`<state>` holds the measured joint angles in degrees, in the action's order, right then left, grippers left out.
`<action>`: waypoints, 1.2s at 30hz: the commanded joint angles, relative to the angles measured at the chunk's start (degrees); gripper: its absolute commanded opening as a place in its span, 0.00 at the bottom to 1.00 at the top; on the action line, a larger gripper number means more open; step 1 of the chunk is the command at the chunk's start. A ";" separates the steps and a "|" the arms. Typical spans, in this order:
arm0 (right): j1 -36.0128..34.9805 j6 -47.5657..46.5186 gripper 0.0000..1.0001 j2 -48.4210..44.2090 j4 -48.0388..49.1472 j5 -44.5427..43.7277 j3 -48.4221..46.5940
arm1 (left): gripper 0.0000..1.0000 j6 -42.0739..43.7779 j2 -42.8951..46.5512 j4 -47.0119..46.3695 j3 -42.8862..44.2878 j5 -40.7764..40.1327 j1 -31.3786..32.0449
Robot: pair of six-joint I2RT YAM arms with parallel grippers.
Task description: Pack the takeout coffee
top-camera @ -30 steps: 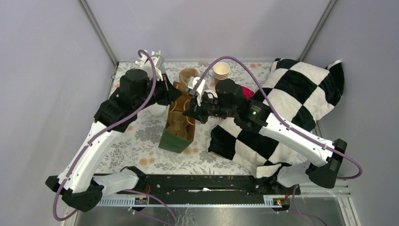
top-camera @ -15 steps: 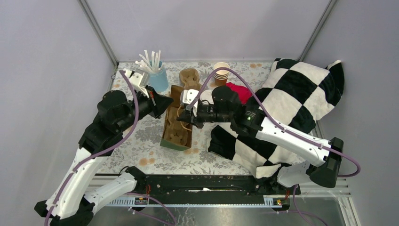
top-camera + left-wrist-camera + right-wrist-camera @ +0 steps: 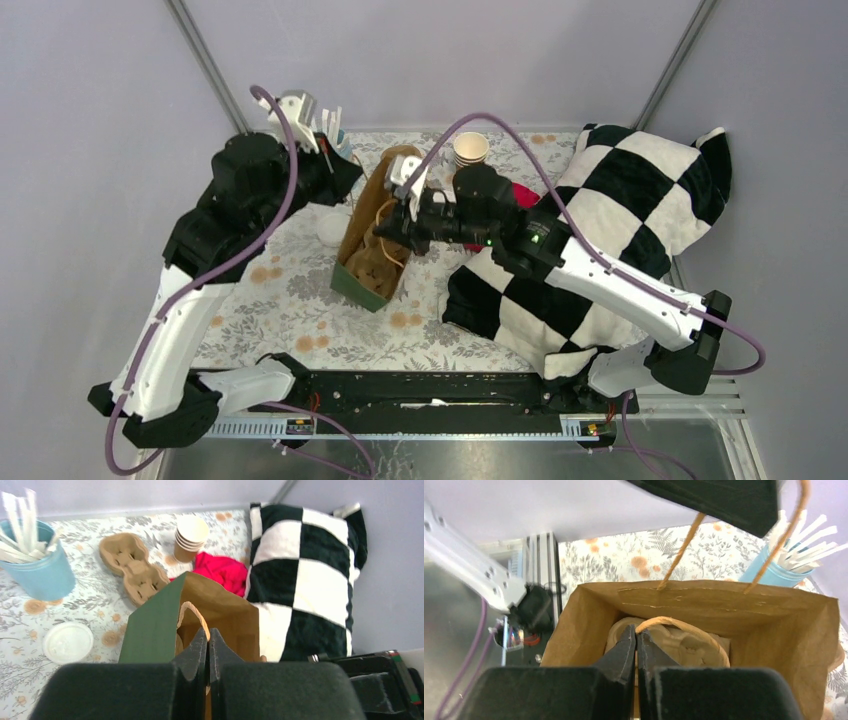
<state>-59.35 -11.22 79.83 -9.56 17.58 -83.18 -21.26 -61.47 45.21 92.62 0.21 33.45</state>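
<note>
The takeout coffee is partly in view behind my right gripper. A green paper bag (image 3: 362,288) with a brown inside hangs between my two grippers. My left gripper (image 3: 349,186) is shut on one twine handle (image 3: 192,611), seen over the bag's mouth in the left wrist view (image 3: 208,630). My right gripper (image 3: 386,228) is shut on the other handle (image 3: 684,625), its fingertips at the bag's open top (image 3: 636,629). A pulp cup carrier (image 3: 684,647) lies inside the bag (image 3: 724,600). No cup shows in it.
A loose white lid (image 3: 67,642) lies on the floral cloth left of the bag. A blue cup of sticks (image 3: 35,570), a second pulp carrier (image 3: 132,570), a stack of lidless cups (image 3: 190,537) and a red cloth (image 3: 222,570) stand behind. A checkered pillow (image 3: 620,200) fills the right.
My left gripper has risen and moved back with its handle, and the right gripper has moved a little left. The bag has tilted and its mouth is pulled wider.
</note>
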 commanded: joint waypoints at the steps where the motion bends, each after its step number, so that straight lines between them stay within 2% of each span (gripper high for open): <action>1: 0.99 12.78 0.00 2.90 -5.98 -5.64 -12.00 | 0.00 -4.20 -4.31 9.39 11.68 -9.52 0.02; 5: 1.00 17.81 0.00 4.82 -12.29 -9.07 -19.17 | 0.00 -8.28 -5.23 11.98 15.13 -12.16 0.01; 11: 1.04 19.26 0.00 7.43 -19.11 -13.65 -30.14 | 0.00 -10.94 -4.70 9.88 16.53 -11.88 0.03; 20: 1.02 22.10 0.00 8.63 -22.08 -12.83 -32.64 | 0.00 -12.39 -3.92 10.25 18.14 -10.61 0.03; 26: 0.99 23.90 0.00 8.10 -21.64 -12.65 -31.33 | 0.00 -13.89 -2.21 10.25 14.51 -8.89 0.01; 28: 0.99 24.78 0.00 7.53 -20.21 -12.71 -28.23 | 0.00 -15.18 0.53 9.83 7.52 -9.37 0.03; 32: 0.99 26.93 0.00 2.93 -11.35 -15.24 -11.12 | 0.00 -22.66 5.86 14.21 -9.53 -12.95 -0.01; 34: 0.99 26.57 0.00 3.59 -11.96 -16.95 -9.70 | 0.00 -22.78 3.93 17.70 -7.96 -14.20 -0.22; 36: 1.00 25.65 0.00 5.28 -15.47 -17.29 -14.70 | 0.00 -18.47 1.28 17.56 -1.82 -12.82 -0.23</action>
<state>-58.50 14.04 83.94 -25.82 3.46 -93.78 -40.58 -56.49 62.28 84.36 -11.22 33.45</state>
